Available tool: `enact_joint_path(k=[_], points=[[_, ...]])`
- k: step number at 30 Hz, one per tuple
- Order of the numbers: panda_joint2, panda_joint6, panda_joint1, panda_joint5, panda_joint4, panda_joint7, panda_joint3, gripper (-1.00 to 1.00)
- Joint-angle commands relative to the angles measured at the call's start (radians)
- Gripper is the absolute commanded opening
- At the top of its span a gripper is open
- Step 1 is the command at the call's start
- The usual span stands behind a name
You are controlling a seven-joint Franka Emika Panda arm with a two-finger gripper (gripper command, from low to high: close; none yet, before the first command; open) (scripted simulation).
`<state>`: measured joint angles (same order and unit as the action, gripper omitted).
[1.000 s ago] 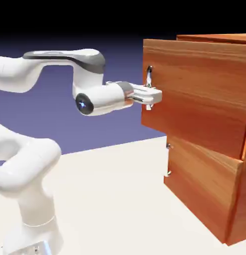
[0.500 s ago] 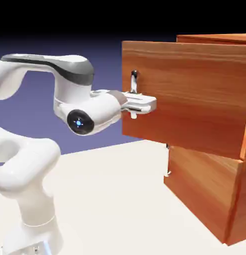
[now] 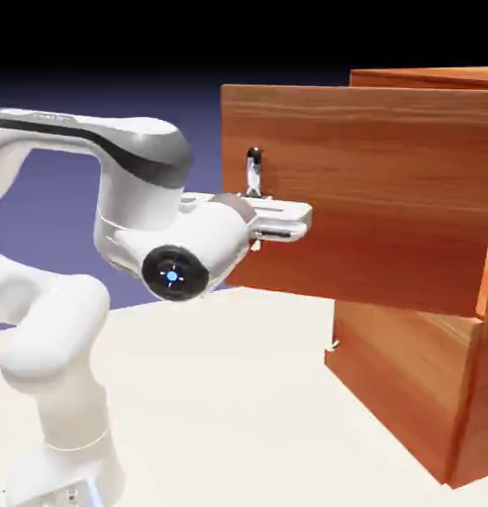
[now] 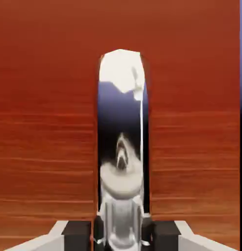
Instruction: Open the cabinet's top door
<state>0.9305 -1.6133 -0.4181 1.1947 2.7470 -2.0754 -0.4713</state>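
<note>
Clearly the pulling step is in hand: the tool (image 3: 279, 220) is closed on the handle (image 3: 253, 170) of the top door (image 3: 386, 188), and that door already stands well out from the front of the cabinet (image 3: 426, 76), its wide wood face turned toward the arm while the lower panel (image 3: 401, 366) sits shut beneath it. From the outside, the silver bar rises just above the tool's flat fingers, near the door's free edge, and the white arm (image 3: 139, 213) is folded back over the pale tabletop (image 3: 238, 396). From the hand's own camera, the shiny handle (image 4: 121, 132) fills the middle of the picture against red-brown wood, and the two dark pads (image 4: 77, 231) press it from either side at the bottom edge, so the grip looks narrow and snug. A thin strip of blue backdrop shows past the door's edge on one side. I judge the door partly open, not fully. The next move seems to call for more steady pulling along the door's own path, with the grip kept firm so the slim, glossy bar does not slip out.
</note>
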Motion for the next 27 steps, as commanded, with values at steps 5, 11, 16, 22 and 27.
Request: enact_joint_path(k=[5, 11, 16, 22, 27], points=[[-0.152, 0.203, 0.076, -0.145, -0.152, 0.047, -0.181, -1.0], [-0.349, 0.445, 0.223, -0.253, -0.368, 0.119, -0.395, -1.0], [-0.511, 0.632, 0.368, -0.292, -0.54, 0.192, -0.576, -1.0], [-0.688, 0.817, 0.532, -0.298, -0.692, 0.291, -0.789, -1.0], [-0.863, 0.966, 0.576, -0.271, -0.772, 0.402, -0.901, -1.0]])
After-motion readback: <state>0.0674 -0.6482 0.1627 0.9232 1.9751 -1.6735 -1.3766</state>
